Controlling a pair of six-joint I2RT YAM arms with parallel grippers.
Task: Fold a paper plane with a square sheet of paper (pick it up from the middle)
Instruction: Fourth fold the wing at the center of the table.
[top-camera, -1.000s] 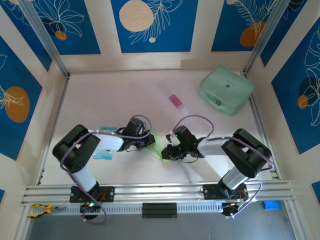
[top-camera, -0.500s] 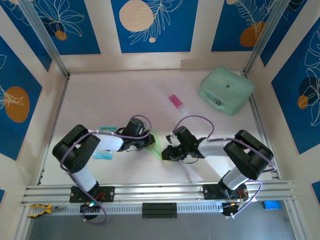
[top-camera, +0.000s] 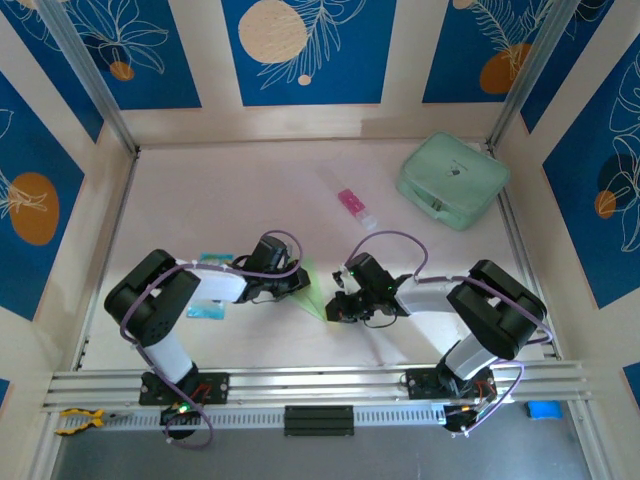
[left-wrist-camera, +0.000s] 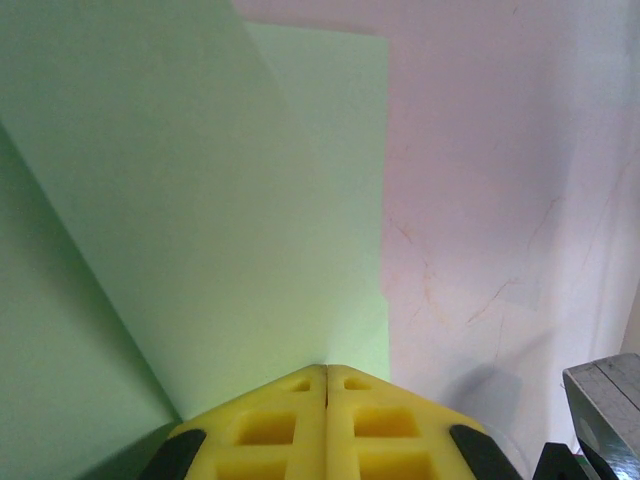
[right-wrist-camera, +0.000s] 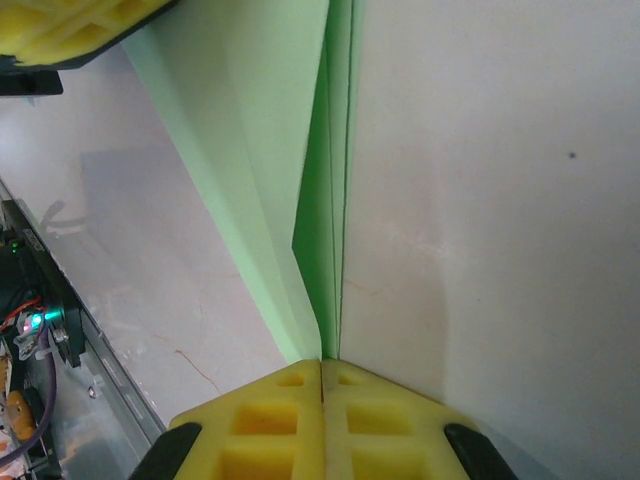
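Looking from above, the folded lime-green paper (top-camera: 316, 295) is found just below the middle of the frame. It's pinched from the left by the left gripper (top-camera: 305, 287), yellow fingers (left-wrist-camera: 265, 425) squeezed tight together on it. The right gripper (top-camera: 330, 311) is likewise clamped shut on its lower tip, with a crease seen running up the right wrist frame.

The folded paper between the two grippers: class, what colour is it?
The paper is pale lime green, seen best in the left wrist view.
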